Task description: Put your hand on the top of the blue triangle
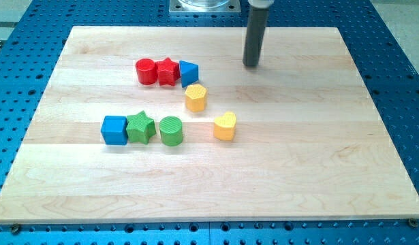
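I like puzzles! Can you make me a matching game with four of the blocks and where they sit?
Things:
1. blue triangle
2. blue cube
3. yellow heart
4. my tip

Places:
A. left end of the lower row, beside the green star
B. right end of the upper row, touching the red star
C. alone near the board's top, to the right of all the blocks
D. to the right of the green cylinder, not touching it

Pairs: 1-B, 2-A, 3-D, 4-C

Red star (168, 71), green cylinder (172, 131)
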